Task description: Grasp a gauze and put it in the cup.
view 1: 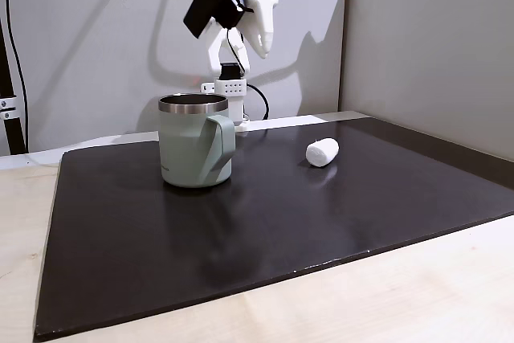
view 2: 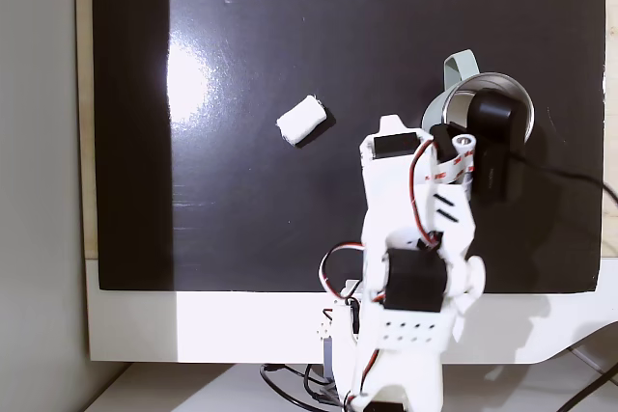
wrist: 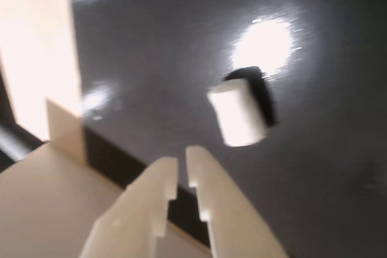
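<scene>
Glossy black mat (view 1: 265, 230) over a pale wooden table (view 1: 418, 295), plain grey walls (view 1: 88, 46) behind, bright lamp glare (view 2: 188, 84) on the mat

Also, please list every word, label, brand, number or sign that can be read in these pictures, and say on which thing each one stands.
No readable text appears in these pictures.
The cup: plain green wall, no print or logo visible.
The gauze: plain white, no label.
The black mat: no marking, glare patches aside.
The arm: white parts and black motors; any print there is too small to read.
The wrist view is blurred; nothing legible.
</scene>
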Robot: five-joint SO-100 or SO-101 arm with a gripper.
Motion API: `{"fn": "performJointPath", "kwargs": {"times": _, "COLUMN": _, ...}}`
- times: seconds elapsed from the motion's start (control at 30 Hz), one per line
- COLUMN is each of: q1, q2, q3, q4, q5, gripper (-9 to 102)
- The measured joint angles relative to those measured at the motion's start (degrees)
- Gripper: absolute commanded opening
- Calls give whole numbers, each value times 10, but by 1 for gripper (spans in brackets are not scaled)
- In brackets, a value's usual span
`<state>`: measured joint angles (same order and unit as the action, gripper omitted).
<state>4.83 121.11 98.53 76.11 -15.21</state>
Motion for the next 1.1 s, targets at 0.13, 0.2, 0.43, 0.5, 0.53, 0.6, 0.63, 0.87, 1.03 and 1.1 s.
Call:
{"fn": "performJointPath", "kwargs": {"times": 0.13, "q1": 4, "q2": -54, "q3": -50, "q4": 58, "q5": -69, "gripper": 9}}
{"fn": "performJointPath", "kwargs": {"times": 0.2, "q1": 1, "q2": -77, "q3": -62, "q4": 81, "q5": -109, "gripper": 17}}
{"fn": "performJointPath", "kwargs": {"times": 0.43, "q1": 1, "q2": -200, "q3": -139, "q4": 160, "q5": -179, "gripper": 30}}
{"fn": "performJointPath", "kwargs": {"times": 0.5, "q1": -1, "q2": -228, "q3": -157, "q4": 174, "q5": -191, "gripper": 31}}
{"fn": "performJointPath", "kwargs": {"times": 0.53, "q1": -4, "q2": -237, "q3": -165, "q4": 178, "q5": -192, "gripper": 31}}
{"fn": "performJointPath", "kwargs": {"times": 0.6, "q1": -8, "q2": -258, "q3": -189, "q4": 187, "q5": -195, "gripper": 31}}
{"fn": "performJointPath", "kwargs": {"times": 0.63, "q1": -11, "q2": -273, "q3": -207, "q4": 196, "q5": -196, "gripper": 31}}
{"fn": "performJointPath", "kwargs": {"times": 0.87, "q1": -27, "q2": -388, "q3": -310, "q4": 225, "q5": -196, "gripper": 31}}
{"fn": "performJointPath", "kwargs": {"times": 1.03, "q1": -42, "q2": -435, "q3": -315, "q4": 211, "q5": -184, "gripper": 31}}
{"fn": "performJointPath", "kwargs": {"times": 1.1, "q1": -53, "q2": -452, "q3": -315, "q4": 200, "q5": -174, "gripper": 31}}
